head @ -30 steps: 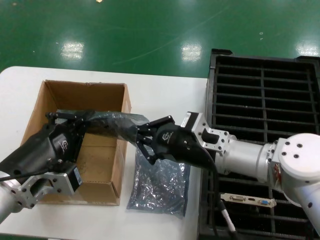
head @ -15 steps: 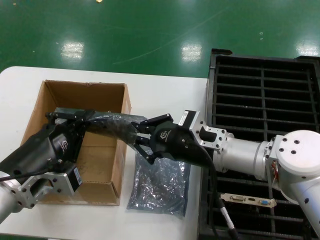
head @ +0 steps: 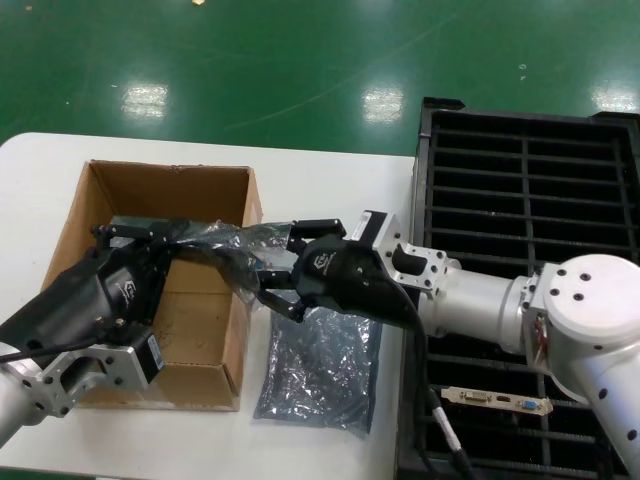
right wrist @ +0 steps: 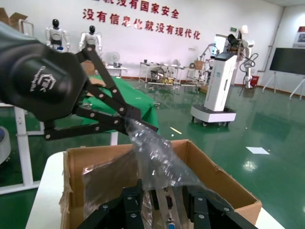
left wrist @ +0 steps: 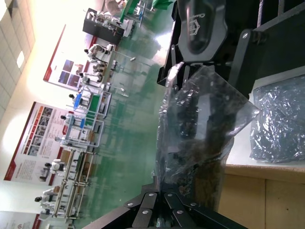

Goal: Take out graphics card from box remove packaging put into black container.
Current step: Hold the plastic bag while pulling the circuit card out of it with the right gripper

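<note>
Two grippers have one bagged item between them over the near-right wall of the cardboard box (head: pixel 150 290).

Left: left gripper (head: pixel 125 238) sits above the box interior, fingers pressed together on the left end of the anti-static bag (head: pixel 215 245). Box stands on the white table (head: pixel 330 185).

Centre: bag stretches roughly level from the left gripper rightward across the box wall; long axis runs left-right, gripper to gripper. Graphics card itself is not clearly visible through the crinkled film; a metal edge shows faintly in the right wrist view, so judged still inside.

Right: right gripper (head: pixel 275 275) meets the bag's right end just outside the box wall, jaws opening at that end. A second, flattened bag (head: pixel 320 365) lies on the table below it. Black slotted container (head: pixel 530 200) stands further right; a bare card with bracket (head: pixel 497 402) already rests in a near slot.

Judgement: unbagging step. Pulling apart along the bag's long axis should free the card; right arm is nearer the container.
</note>
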Robot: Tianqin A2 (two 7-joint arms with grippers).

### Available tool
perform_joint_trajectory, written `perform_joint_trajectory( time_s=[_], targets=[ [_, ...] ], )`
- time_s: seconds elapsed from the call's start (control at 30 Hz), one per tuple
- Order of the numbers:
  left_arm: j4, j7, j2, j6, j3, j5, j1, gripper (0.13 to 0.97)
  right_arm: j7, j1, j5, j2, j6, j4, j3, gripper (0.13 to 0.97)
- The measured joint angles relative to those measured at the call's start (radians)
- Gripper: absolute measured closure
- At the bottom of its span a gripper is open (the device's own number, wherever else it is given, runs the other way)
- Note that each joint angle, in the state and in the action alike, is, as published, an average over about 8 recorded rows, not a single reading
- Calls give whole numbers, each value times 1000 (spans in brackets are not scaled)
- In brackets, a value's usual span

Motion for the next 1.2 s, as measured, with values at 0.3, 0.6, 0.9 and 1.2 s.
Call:
perform_joint_trajectory(
  time_s=[0.3,0.6,0.9,1.2],
  targets=[
    [0,0,0,0,0,0,0,959,23,16,2,-25,10,-37,8,782],
    [0,0,0,0,0,0,0,959,34,10,2,-23,9,-28,12,867],
    [0,0,0,0,0,0,0,959,48,-15,-2,-3,4,25,9,908],
    [0,0,0,0,0,0,0,959,59,-55,0,33,2,116,10,908]
  ],
)
